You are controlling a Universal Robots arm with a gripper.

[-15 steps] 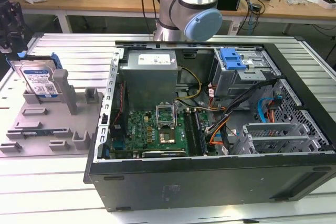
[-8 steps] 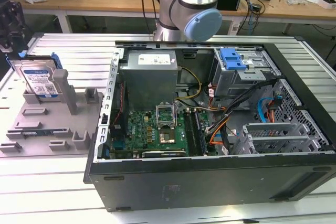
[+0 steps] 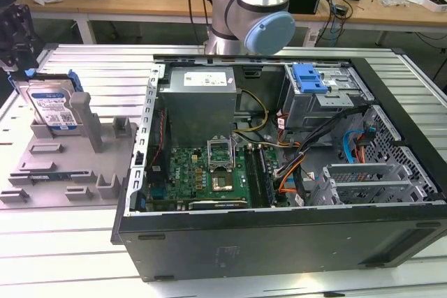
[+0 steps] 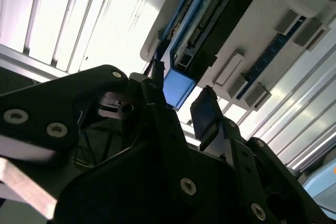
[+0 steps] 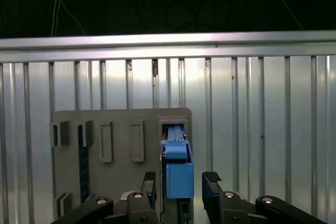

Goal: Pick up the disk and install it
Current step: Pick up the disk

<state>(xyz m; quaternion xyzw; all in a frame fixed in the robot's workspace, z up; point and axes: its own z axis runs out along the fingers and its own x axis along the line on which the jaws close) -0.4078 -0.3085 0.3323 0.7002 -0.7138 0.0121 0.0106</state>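
Note:
The disk [image 3: 52,106] stands on edge in a slot of the grey holder [image 3: 63,172] at the exterior view's left, silver with a white-and-blue label and a blue carrier. My gripper [image 3: 19,61] hangs just above its top edge. In both wrist views the open fingers straddle the blue carrier end of the disk [image 5: 178,179] [image 4: 178,88]. One fingertip [image 5: 149,181] sits close beside it. The other fingertip [image 5: 211,181] stands a little apart from it. My gripper [image 5: 180,182] [image 4: 179,98] holds nothing.
An open computer case [image 3: 279,235] takes up the middle and right of the slatted metal table [image 3: 63,242]. Inside are a grey power supply box [image 3: 199,99], a green motherboard [image 3: 209,165], a drive bay with a blue latch [image 3: 309,78] and loose cables. The arm's base [image 3: 255,12] stands behind the case.

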